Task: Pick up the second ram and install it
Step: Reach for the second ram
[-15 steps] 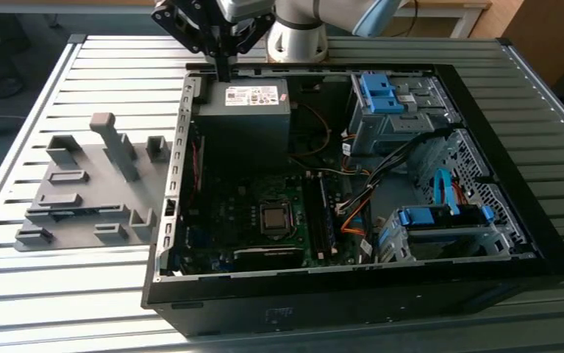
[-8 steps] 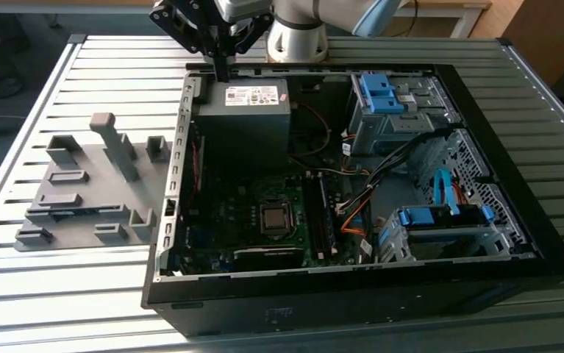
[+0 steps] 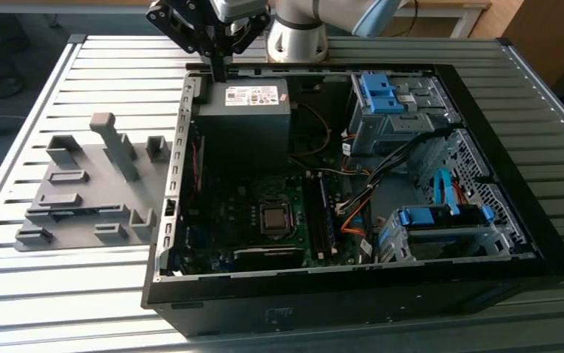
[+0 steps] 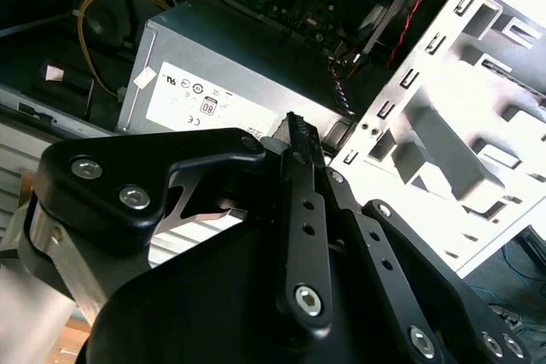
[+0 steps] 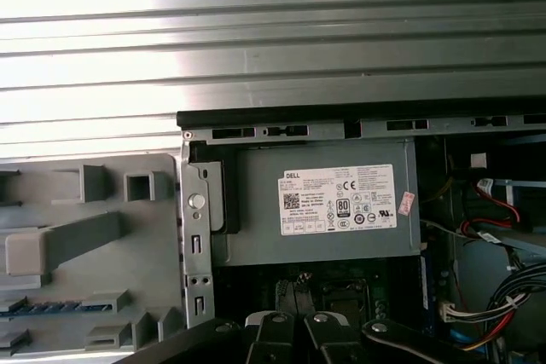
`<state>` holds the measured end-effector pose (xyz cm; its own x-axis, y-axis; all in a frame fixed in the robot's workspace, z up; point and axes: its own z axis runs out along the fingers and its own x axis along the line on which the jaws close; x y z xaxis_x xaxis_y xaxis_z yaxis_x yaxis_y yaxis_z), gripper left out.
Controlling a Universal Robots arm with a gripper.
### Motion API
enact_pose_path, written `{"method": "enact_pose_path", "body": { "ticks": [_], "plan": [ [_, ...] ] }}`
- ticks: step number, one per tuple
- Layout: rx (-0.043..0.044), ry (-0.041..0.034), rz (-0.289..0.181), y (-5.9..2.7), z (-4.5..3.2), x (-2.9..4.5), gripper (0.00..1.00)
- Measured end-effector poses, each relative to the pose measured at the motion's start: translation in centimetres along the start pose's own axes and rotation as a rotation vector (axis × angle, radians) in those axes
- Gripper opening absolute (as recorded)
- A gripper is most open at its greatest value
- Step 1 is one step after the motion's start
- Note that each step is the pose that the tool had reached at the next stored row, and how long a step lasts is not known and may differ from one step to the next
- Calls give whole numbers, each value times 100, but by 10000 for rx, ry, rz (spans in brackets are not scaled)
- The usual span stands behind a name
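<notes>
Exterior view: the gripper (image 3: 220,71) hangs over the back edge of the open PC case (image 3: 517,220), just above the PSU (image 3: 243,99). Its fingers are drawn together to 1 dark tip w/ nothing between them. The grey fixture (image 3: 85,213) lies on the slatted table (image 3: 26,294) at the exterior view's left, right beside the case wall and well apart from the gripper. Inside, what looks like 1 green module (image 3: 317,220) stands in the slots near the CPU socket (image 3: 275,218).

Second wrist view: the gripper (image 4: 296,125) reads as closed and empty, w/ the PSU label under it and the fixture (image 4: 478,125) off to the side, washed out by glare.

First wrist view: a blue-green strip (image 5: 51,306) lies low in a fixture slot. I take that for the 2nd ram, unpicked; chips & sticker can't be made out. The fixture's tall post (image 5: 60,240) stands near it.

Judgement: the approach to pickup has yet to start. To do it well, spread the fingers before descending. Line them square across the strip's thin faces, approx. mid-length. Stay clear of the post and the case lip. Lift straight up so the board doesn't bind in its slot.
</notes>
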<state>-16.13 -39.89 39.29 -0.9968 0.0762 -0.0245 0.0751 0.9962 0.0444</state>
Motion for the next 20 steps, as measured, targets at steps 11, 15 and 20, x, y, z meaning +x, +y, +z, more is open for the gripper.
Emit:
{"method": "enact_pose_path", "body": {
  "ticks": [11,15,20],
  "plan": [
    [0,0,1,-4,-1,60,11],
    [0,0,0,-6,-1,77,11],
    [0,0,0,-7,-1,98,11]
  ]
}}
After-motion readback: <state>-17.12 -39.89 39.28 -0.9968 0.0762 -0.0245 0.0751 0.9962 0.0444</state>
